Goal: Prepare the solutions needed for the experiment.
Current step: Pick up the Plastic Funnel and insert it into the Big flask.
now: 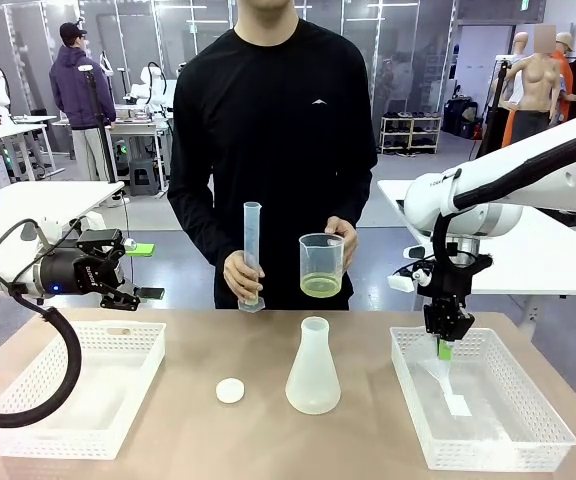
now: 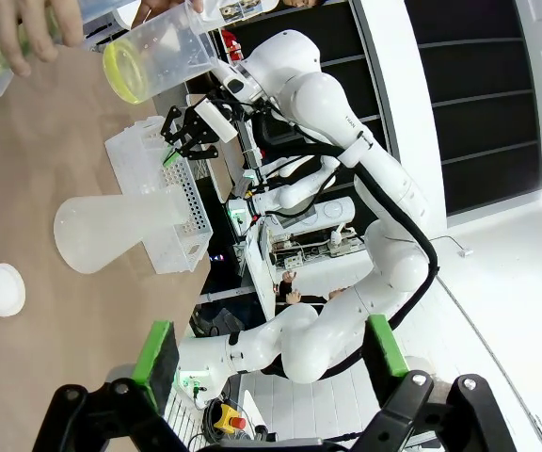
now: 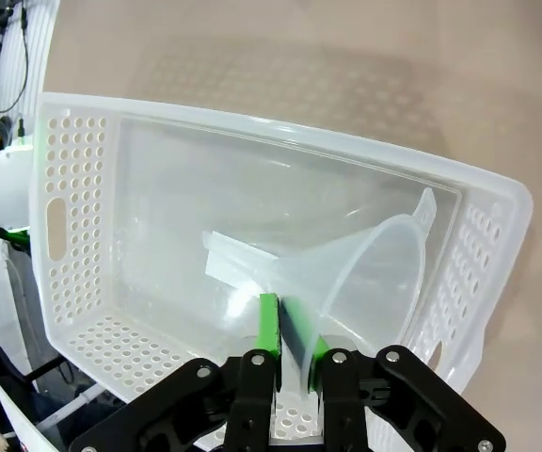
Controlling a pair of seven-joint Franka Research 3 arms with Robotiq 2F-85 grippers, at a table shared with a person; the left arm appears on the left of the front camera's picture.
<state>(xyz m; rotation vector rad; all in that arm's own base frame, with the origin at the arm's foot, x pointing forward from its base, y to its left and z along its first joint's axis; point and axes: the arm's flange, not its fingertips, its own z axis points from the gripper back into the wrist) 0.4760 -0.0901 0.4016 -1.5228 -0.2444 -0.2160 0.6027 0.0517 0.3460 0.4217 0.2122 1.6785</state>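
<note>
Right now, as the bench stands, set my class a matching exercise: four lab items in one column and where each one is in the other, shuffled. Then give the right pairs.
Items
1. conical flask
2. beaker with yellow-green solution
3. funnel
4. white cap

Places
A. in the tray, rim pinched by the right tool
B. lying on the table, on the robot's left of the flask
C. standing upright mid-table
D. held up in a person's hand

Pairs: 1-C, 2-D, 3-A, 4-B

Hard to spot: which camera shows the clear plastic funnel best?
Right wrist view: the clear plastic funnel looms close, clamped by the right gripper. Front view: faint outline in the white basket. Left wrist view: too small to tell.
</note>
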